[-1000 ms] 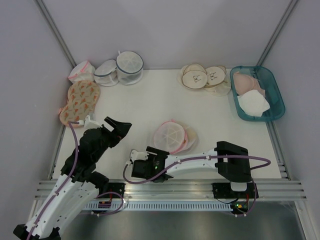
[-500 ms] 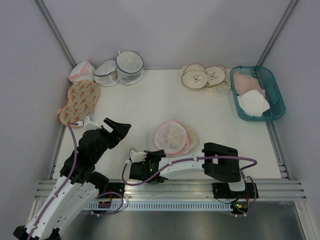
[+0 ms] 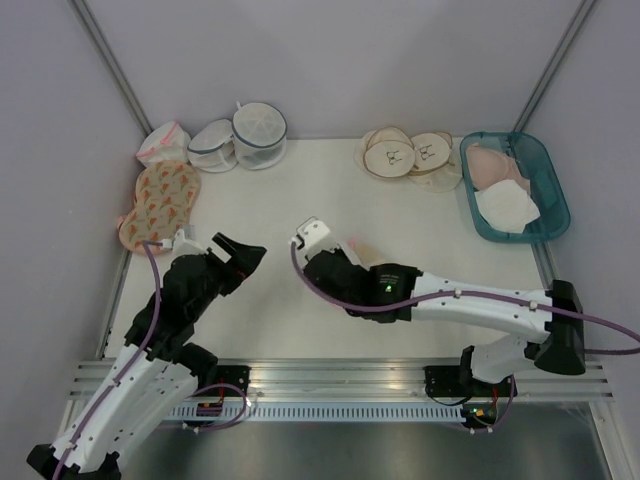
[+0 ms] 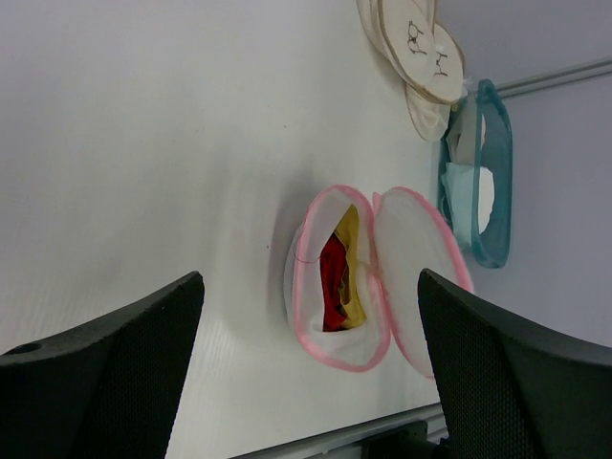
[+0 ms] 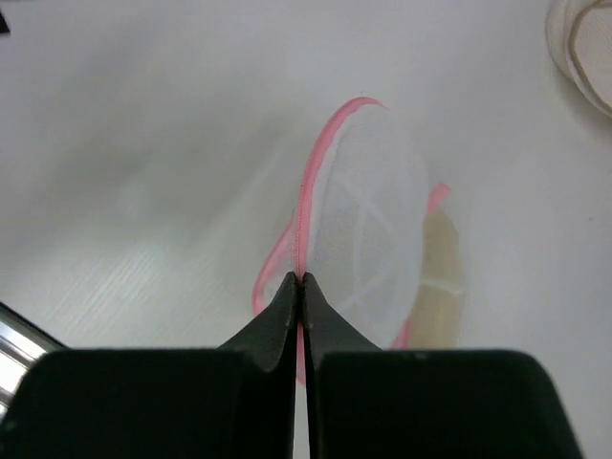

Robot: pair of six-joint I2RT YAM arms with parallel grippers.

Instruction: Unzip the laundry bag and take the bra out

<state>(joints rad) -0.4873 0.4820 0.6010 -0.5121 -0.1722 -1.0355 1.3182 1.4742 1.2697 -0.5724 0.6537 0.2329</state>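
The laundry bag (image 4: 330, 339), white mesh with a pink rim, lies on the table with its two halves parted. Red and yellow fabric, the bra (image 4: 332, 282), shows in the gap. In the right wrist view my right gripper (image 5: 304, 279) is shut on the pink rim of one mesh half (image 5: 368, 215). From above, the right gripper (image 3: 342, 252) and its arm cover nearly all of the bag; only a pink bit of the laundry bag (image 3: 355, 241) shows. My left gripper (image 3: 242, 248) hangs open left of the bag, nothing between its fingers (image 4: 115, 354).
Two mesh bags with grey-blue rims (image 3: 258, 132) and a pink-edged pouch (image 3: 162, 143) stand at the back left, by an orange-patterned item (image 3: 160, 200). Beige round pads (image 3: 405, 155) lie at the back. A teal tray (image 3: 550, 170) at the right holds garments.
My right arm has swung from the near edge up over the bag, and its gripper has shut on the pink rim. The left arm has not moved.
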